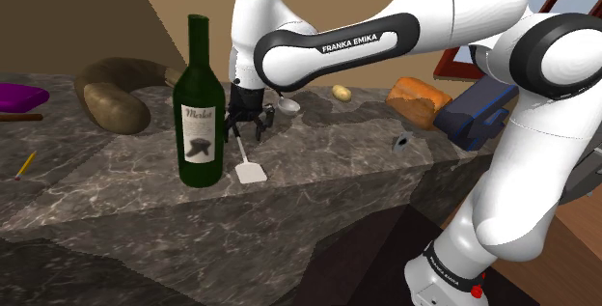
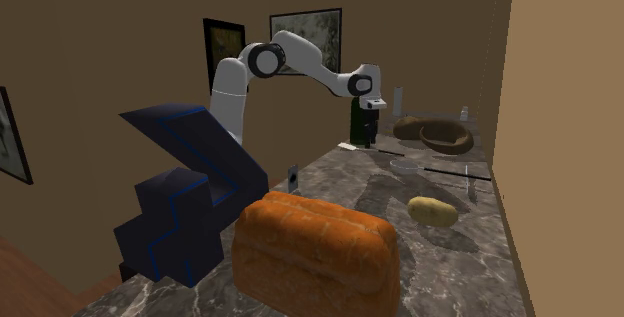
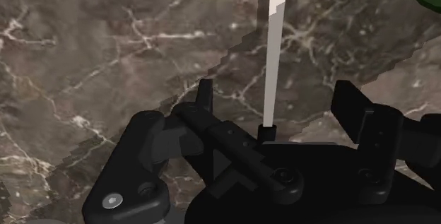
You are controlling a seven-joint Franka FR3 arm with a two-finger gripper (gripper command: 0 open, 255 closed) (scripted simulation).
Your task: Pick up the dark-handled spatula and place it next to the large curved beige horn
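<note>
The spatula lies flat on the dark marble counter (image 1: 116,193), its white blade (image 1: 249,171) pointing to the front edge and its thin pale shaft (image 3: 273,53) running back to a dark handle end (image 3: 267,128). My gripper (image 1: 246,125) hangs low over that handle end, just beside the green wine bottle (image 1: 200,101). In the wrist view the gripper (image 3: 277,104) is open, and the shaft passes between the two fingers without touching either. The large curved brown-beige horn (image 1: 114,92) rests at the shoulder view's far left, beyond the bottle; the horn (image 2: 435,133) lies at the counter's far end.
The tall bottle stands near the gripper. A potato (image 1: 342,93), a bread loaf (image 1: 417,99) and a blue box-like object (image 1: 478,116) sit to the shoulder view's right. A purple object (image 1: 19,95) and a pencil (image 1: 26,163) lie at the left. A spoon (image 1: 287,105) lies behind the gripper.
</note>
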